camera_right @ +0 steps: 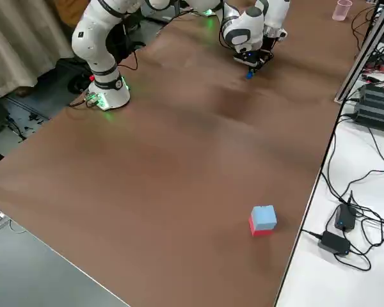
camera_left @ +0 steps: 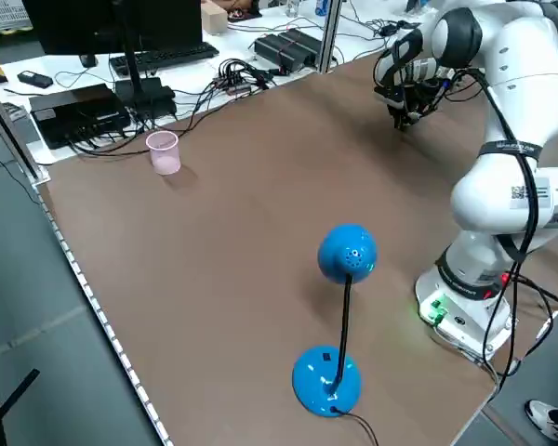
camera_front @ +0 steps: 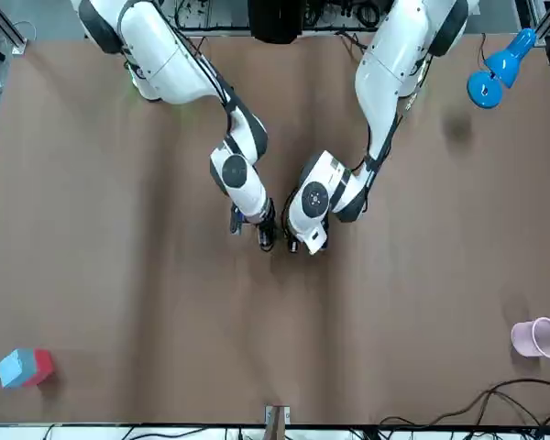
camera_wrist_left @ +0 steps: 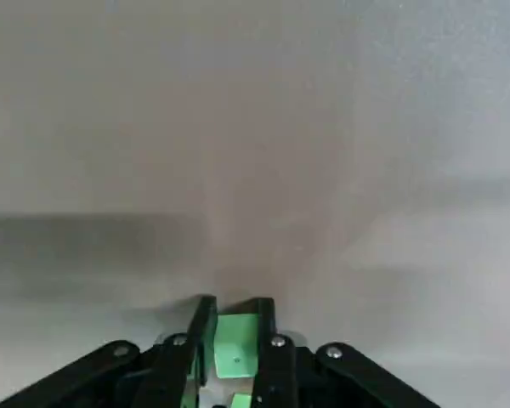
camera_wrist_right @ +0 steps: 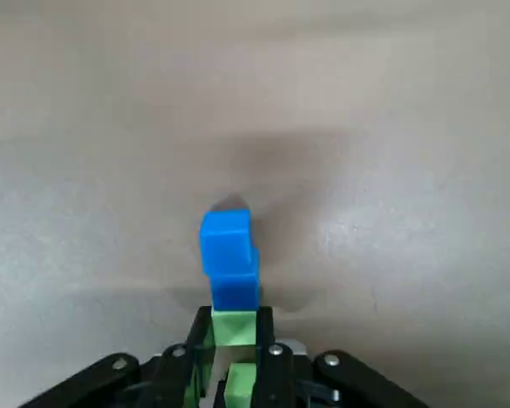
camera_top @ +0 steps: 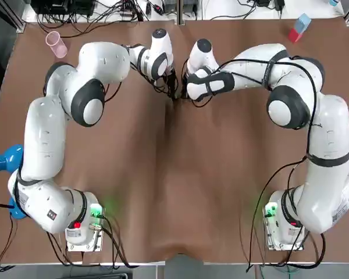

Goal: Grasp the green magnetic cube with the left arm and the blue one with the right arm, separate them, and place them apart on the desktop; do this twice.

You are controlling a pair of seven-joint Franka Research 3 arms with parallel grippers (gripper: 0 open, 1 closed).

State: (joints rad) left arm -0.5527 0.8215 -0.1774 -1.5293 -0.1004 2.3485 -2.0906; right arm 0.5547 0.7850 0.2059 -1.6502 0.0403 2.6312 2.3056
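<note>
1. Both arms are reaching to the middle of the far half of the surface [camera_top: 174,174], and their wrists are nearly meeting. That suits a job where joined magnetic cubes have to be pulled apart by two opposed grips.
2. The left pincer [camera_wrist_left: 235,316] is gripping the green cube [camera_wrist_left: 236,353], its fingers drawn in narrow against two opposite faces. In the left wrist view nothing is clinging to the cube's outer end, and only bare surface is showing beyond it.
3. The right pincer [camera_wrist_right: 234,314] is pinching just as narrowly. What is sitting between its fingertips, though, is a green block [camera_wrist_right: 234,328], not the blue one the task names.
4. The blue cube [camera_wrist_right: 229,253] is sticking out past those fingertips and touching the green block, presumably held there by its magnet. I cannot tell whether the blue is one piece or two in a row.
5. In the right side view the blue is hanging under the pincer, well above the surface.
6. Judging from this, the blue is not yet being freed, since no pincer is holding it directly.
7. The pincers are working very close together, so the magnets may snap back; the pieces will need setting down well apart.
8. The pink cup [camera_top: 56,44] and the red-and-blue block [camera_top: 298,28] are standing at the far corners, well clear.
</note>
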